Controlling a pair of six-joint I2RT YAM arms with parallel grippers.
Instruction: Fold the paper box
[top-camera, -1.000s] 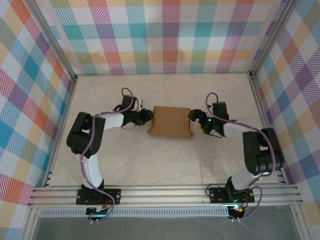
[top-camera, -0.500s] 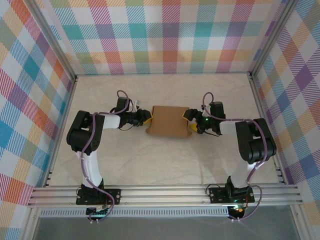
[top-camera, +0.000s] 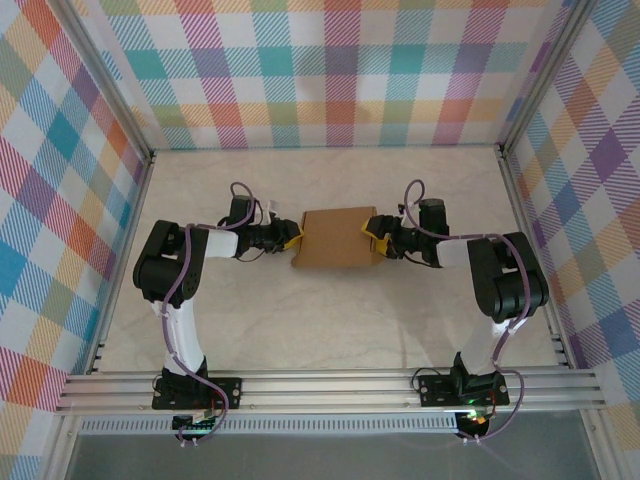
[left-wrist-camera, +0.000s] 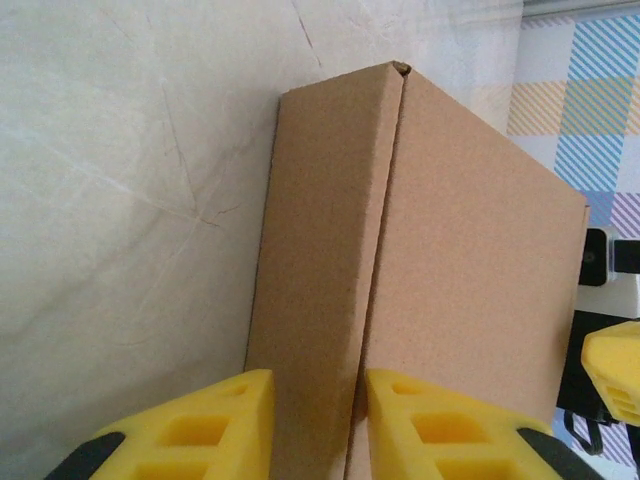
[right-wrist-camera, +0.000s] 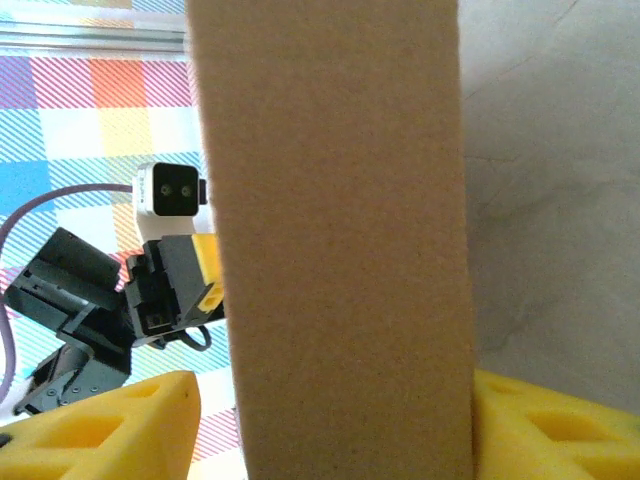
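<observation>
Found the paper box (top-camera: 338, 240) lying mid-table (top-camera: 330, 330), closed up into a flat brown rectangle, long axis running left to right between the two arms. Noted the left gripper (top-camera: 295, 237) at the box's left end, yellow fingers (left-wrist-camera: 215, 420) pressed in on a narrow side panel, pinching cardboard close to the fold line. Noted the right gripper (top-camera: 372, 238) at the opposite end, jaws astride the box end: one pad (right-wrist-camera: 545, 420) against the cardboard, the other (right-wrist-camera: 120, 425) a sliver off it with background showing through, so judged not yet clamped. Spotted a small gap at the far corner of the seam in the left wrist view; cannot tell whether a tab is tucked there. Judged risks from here: skewing the box about the left pinch if one right pad pushes alone; buckling or denting the hollow wall under too hard a squeeze at either end; popping the seam corner open if the two ends get pulled or twisted against each other; losing the left hold, since that pinch sits near the very edge of the panel and could slide off under any tug from the right.
</observation>
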